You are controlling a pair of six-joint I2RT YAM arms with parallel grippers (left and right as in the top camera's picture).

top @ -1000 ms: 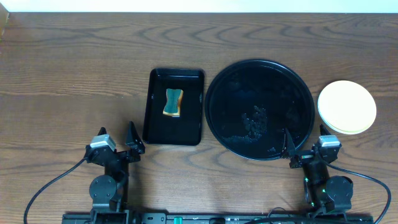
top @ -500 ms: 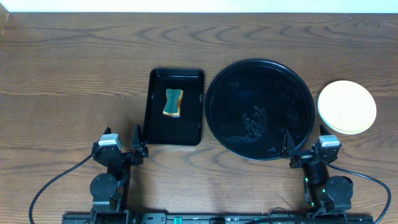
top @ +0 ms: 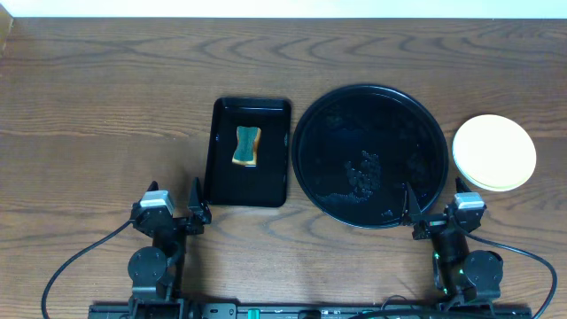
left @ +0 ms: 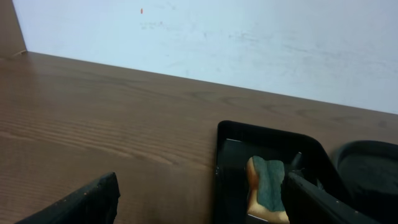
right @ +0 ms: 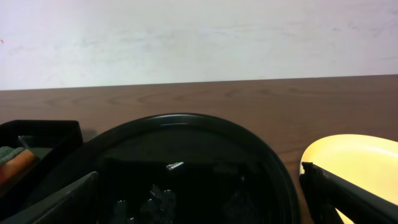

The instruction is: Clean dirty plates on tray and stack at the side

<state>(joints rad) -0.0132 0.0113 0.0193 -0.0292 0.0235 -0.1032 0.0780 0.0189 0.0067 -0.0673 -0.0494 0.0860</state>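
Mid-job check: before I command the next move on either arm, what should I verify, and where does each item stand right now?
1. Round tray holds no plates: ok.
2. Plate stack beside it, yellow on top: ok; number underneath, cannot tell.
3. Sponge lying in the rectangular tray: ok.
4. Left gripper jaws open, empty: ok.
5. Right gripper jaws open, empty: ok.
6. Round tray surface spotless: not ok, glinting residue near its middle.
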